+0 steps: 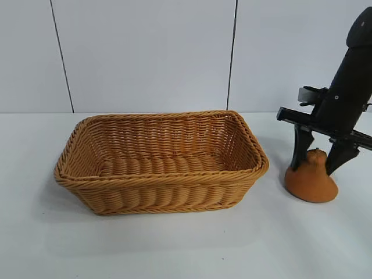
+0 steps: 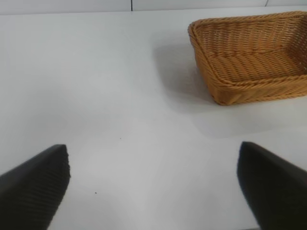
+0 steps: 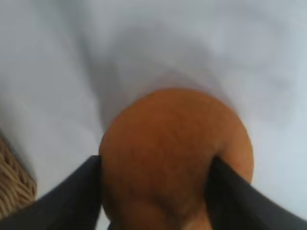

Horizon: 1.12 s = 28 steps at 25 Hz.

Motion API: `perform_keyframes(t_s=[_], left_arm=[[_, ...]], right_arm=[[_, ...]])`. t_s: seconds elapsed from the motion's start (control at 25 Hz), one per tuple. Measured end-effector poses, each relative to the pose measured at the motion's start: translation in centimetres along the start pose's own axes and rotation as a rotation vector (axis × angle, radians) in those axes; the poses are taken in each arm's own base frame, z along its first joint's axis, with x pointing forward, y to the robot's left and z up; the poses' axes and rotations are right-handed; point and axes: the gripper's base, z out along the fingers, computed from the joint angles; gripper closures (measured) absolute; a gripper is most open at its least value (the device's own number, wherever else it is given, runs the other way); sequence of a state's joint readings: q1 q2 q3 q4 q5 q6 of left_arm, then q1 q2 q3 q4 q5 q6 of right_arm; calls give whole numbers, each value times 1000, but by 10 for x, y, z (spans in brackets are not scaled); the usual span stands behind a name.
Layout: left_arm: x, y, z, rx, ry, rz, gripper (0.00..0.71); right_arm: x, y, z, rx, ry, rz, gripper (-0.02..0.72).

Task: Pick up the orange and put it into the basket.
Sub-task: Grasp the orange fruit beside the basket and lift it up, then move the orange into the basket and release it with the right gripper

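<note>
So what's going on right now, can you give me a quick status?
Right gripper straddling the orange on the table, fingers at its sides. Left gripper open, idle, away from the basket. Basket holds nothing. Nothing in the way.

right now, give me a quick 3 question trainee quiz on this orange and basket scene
1. True or false: the orange already lies in the basket.
2. Which claw straddles the orange? A left B right
3. Fill in: the orange rests on the ____.

Key: 1 false, it sits on the table beside the basket. 2 B, the right claw, fingers either side of the knob; the left claw hangs open over bare table. 3 table.
</note>
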<state>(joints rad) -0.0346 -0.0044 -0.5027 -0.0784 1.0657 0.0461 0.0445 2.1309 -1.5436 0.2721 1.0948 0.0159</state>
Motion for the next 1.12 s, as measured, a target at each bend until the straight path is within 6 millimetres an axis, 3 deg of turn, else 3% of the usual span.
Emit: perform_keyframes(t_s=[0.36, 0.48, 0.6, 0.68, 0.88, 1.04, 1.12], left_arm=[[0, 0, 0, 0, 0, 0, 38], [0, 0, 0, 0, 0, 0, 38], [0, 0, 0, 0, 0, 0, 38], [0, 0, 0, 0, 0, 0, 38], [0, 0, 0, 0, 0, 0, 38], [0, 0, 0, 0, 0, 0, 38], [0, 0, 0, 0, 0, 0, 38]], right_arm=[[8, 33, -129, -77, -348, -88, 673], [10, 45, -148, -102, -389, -115, 673], [13, 57, -147, -107, -379, -146, 673], [18, 77, -140, -114, -354, -193, 673], [50, 167, -118, -180, -361, -360, 673], [69, 212, -95, -221, -354, -444, 673], [70, 224, -74, -219, -329, -466, 673]])
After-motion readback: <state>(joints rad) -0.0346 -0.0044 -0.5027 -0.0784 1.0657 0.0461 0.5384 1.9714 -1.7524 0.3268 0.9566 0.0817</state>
